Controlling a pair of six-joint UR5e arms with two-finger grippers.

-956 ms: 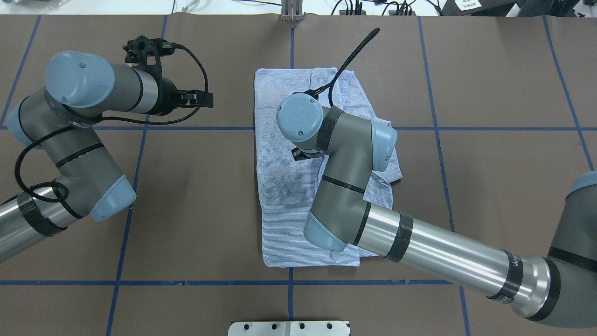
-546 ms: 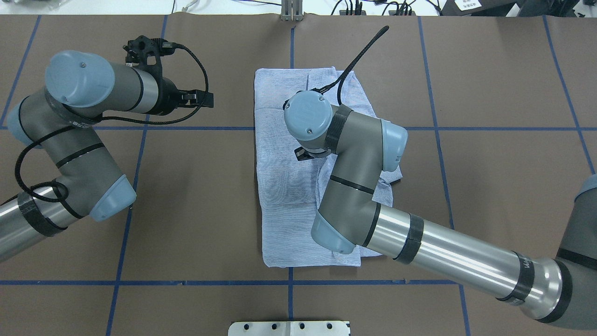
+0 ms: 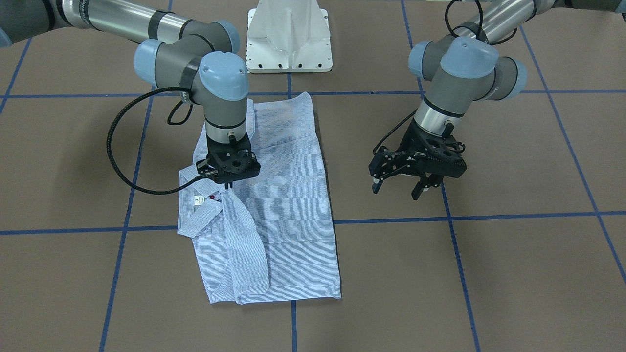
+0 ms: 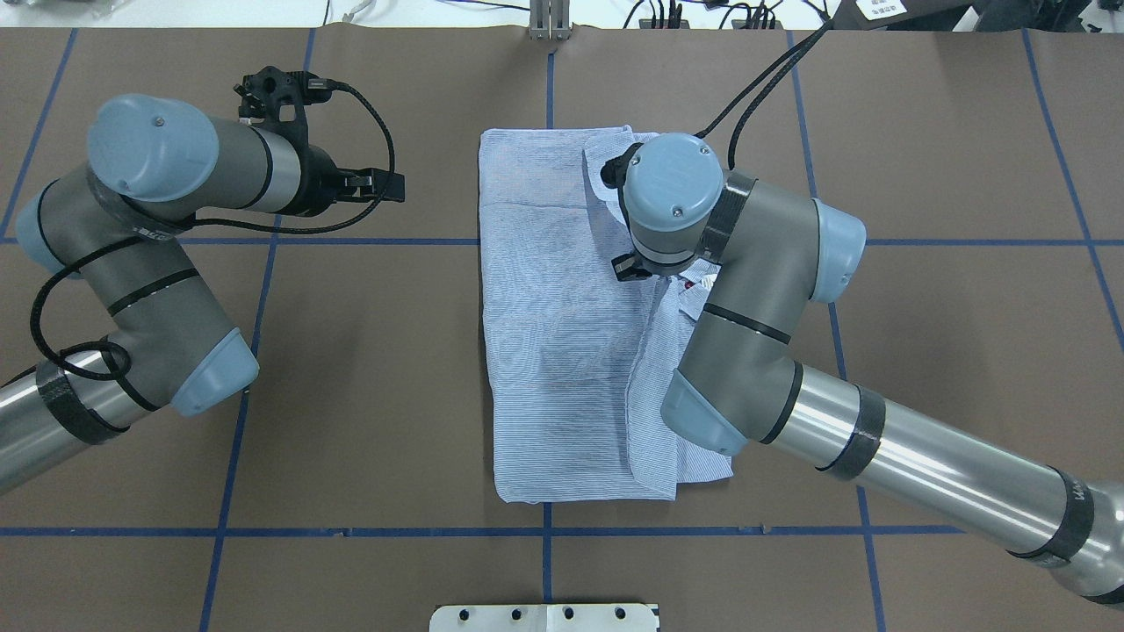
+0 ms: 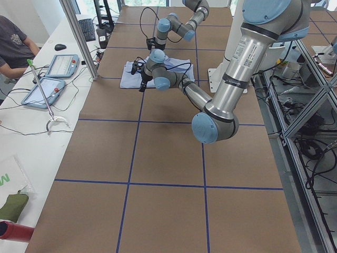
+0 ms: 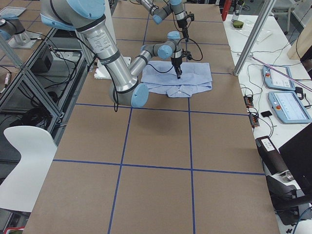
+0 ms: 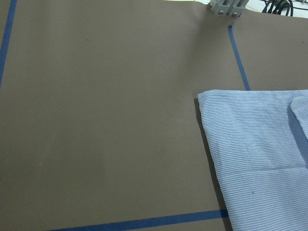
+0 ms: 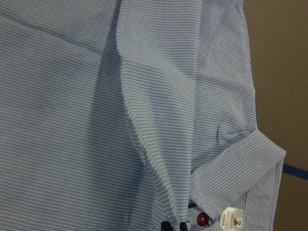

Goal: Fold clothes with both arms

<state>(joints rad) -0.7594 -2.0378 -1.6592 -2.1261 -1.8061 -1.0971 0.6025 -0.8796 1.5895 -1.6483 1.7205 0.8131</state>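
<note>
One brown matte table (image 4: 369, 395), gridded by blue tape lines (image 4: 351, 532) | we see the finely striped shirt (image 4: 553, 351) mid-table, folded into a long soft rectangle | right claw (image 3: 229, 185) pinched narrow on a raised cloth ridge beside the collar (image 3: 195, 222) | left claw (image 3: 395, 189) spread wide, well apart from the shirt | small white label (image 3: 199, 200), round red button (image 8: 202, 219).

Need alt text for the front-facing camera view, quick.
On the view's left, the right gripper pinches a fold of the striped shirt beside its collar. On the view's right, the left gripper hangs open above the brown table, apart from the shirt.
</note>
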